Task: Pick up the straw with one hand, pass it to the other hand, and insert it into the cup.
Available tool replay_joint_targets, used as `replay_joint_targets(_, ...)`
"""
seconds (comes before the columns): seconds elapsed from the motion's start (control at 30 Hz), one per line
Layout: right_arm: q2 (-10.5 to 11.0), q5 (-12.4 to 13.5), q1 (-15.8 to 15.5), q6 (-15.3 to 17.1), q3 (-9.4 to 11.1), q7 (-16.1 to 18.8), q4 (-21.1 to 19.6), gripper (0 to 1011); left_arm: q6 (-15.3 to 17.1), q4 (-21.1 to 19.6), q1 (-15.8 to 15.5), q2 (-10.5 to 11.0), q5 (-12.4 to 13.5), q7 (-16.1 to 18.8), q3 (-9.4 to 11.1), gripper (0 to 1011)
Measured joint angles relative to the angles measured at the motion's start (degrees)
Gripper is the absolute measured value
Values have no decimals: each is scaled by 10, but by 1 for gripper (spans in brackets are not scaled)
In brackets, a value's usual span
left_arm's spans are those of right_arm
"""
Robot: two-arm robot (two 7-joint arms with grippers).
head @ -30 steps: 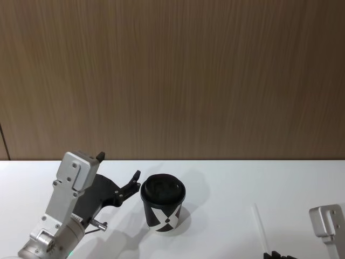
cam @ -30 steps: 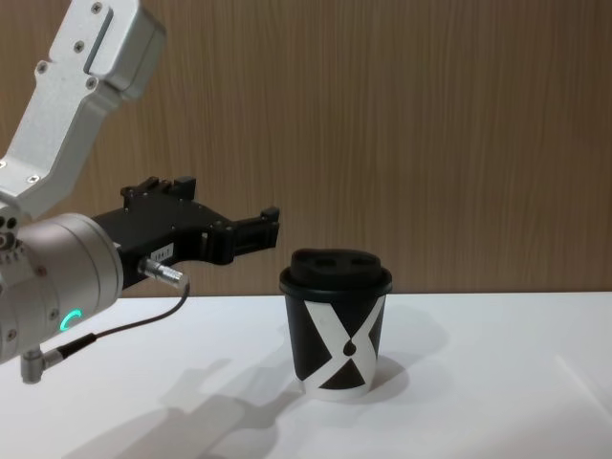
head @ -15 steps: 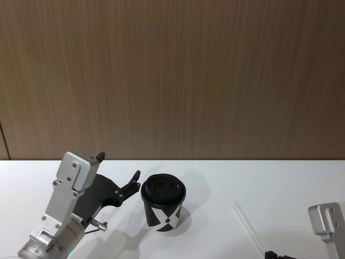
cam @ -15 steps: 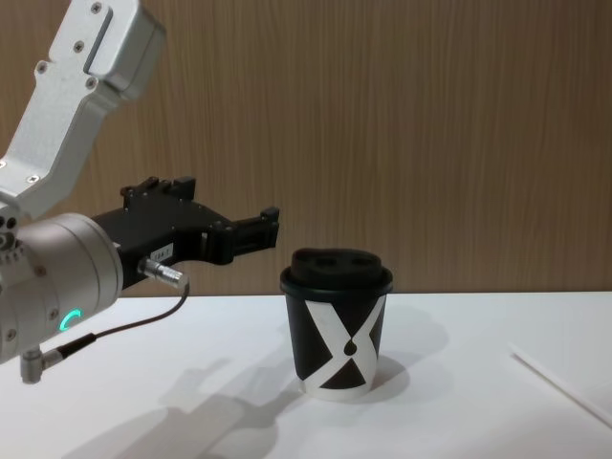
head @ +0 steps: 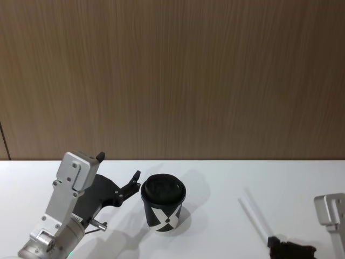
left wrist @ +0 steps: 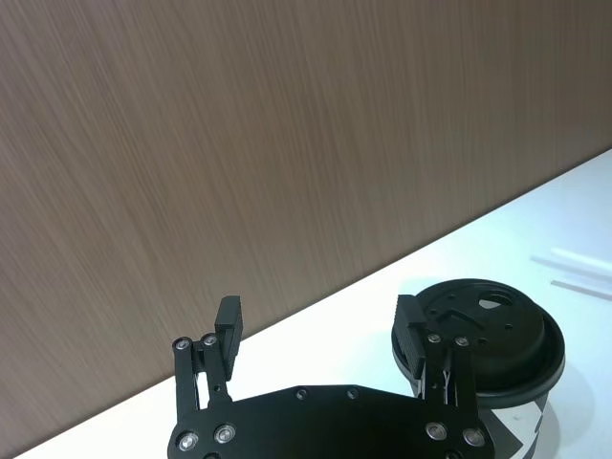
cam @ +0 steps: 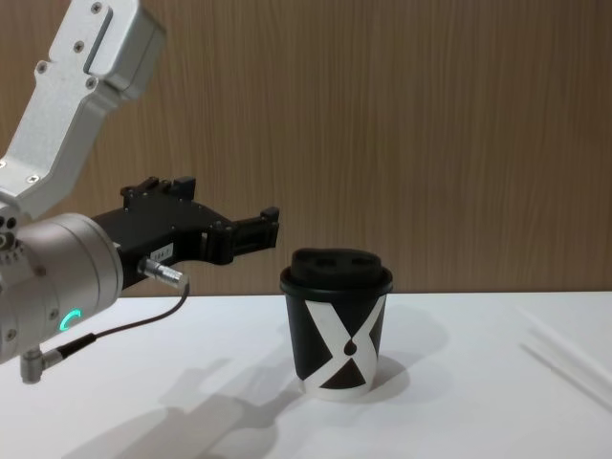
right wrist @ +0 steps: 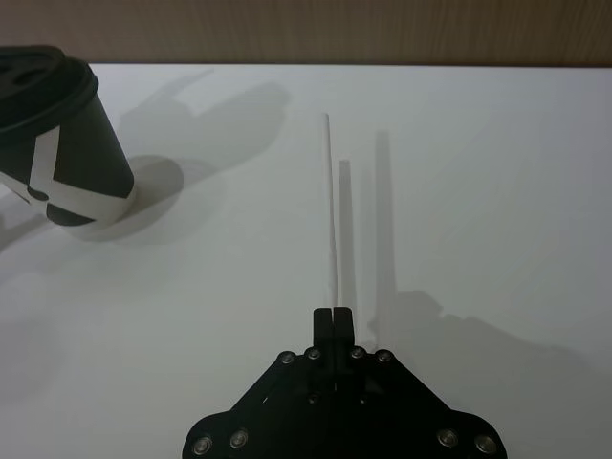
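My right hand [right wrist: 333, 314] is clenched on one end of the straw [right wrist: 331, 210], which runs straight out ahead of it, lifted clear of the counter [right wrist: 497, 191] judging by its shadow. The cup [right wrist: 57, 134] stands farther ahead and off to one side, just beside my left hand [left wrist: 317, 316], which hovers there spread wide open. For a clean pass I should carry the free end level into that gap, grip firmly so the thin tube can't swivel, and let go only once the left has closed
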Motion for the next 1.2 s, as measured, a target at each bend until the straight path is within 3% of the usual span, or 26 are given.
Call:
replay_joint_targets(0.27, -4, -6, 9, -41, 5, 6, 1, 6, 0, 0, 0, 0, 0, 0, 0, 1000)
replay_joint_targets(0.67, -7, -1, 28, -132, 7, 34, 10, 6, 0, 0, 0, 0, 0, 0, 0, 1000)
replay_joint_targets(0.9, -8, 13, 43, -187, 3, 65, 18, 6, 0, 0, 0, 0, 0, 0, 0, 1000)
replay_joint_targets(1.2, -10, 50, 64, -254, -7, 125, 26, 6, 0, 0, 0, 0, 0, 0, 0, 1000)
